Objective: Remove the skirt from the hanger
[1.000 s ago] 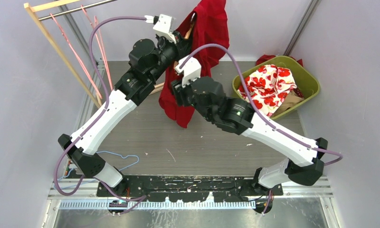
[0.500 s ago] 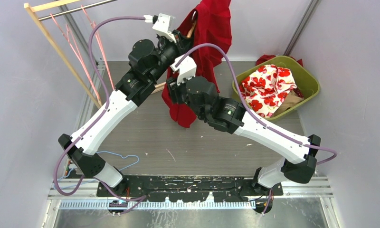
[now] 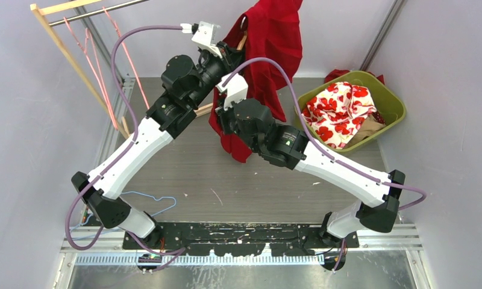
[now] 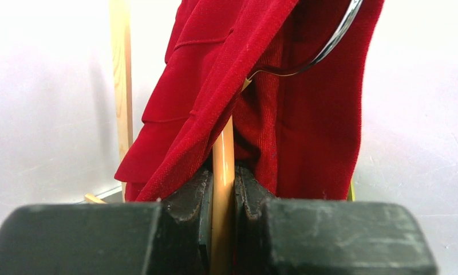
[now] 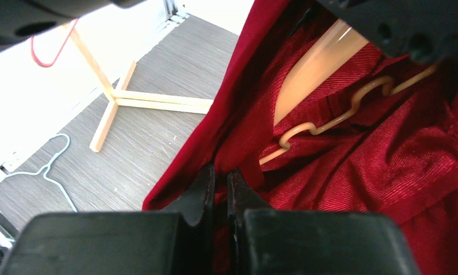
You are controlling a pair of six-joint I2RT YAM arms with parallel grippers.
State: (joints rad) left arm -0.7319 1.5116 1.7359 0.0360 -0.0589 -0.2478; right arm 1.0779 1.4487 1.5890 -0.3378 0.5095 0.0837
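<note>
— Pulling slowly is the trick: left end effector [image 4: 222, 197] is clamped on the hanger [image 4: 223, 149] bar, right end effector [image 5: 221, 192] pinched shut on the skirt [image 5: 352, 166] edge.
— Draw it near, off the notches [image 5: 300, 128]. Overhead only shows the skirt hanging at the far middle; the right wrist view shows those notches.

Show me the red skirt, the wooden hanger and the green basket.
red skirt [image 3: 275, 36], top view, upper fold.
wooden hanger [image 4: 223, 149], left wrist view, its upright bar.
green basket [image 3: 392, 102], top view, right wall.
</note>
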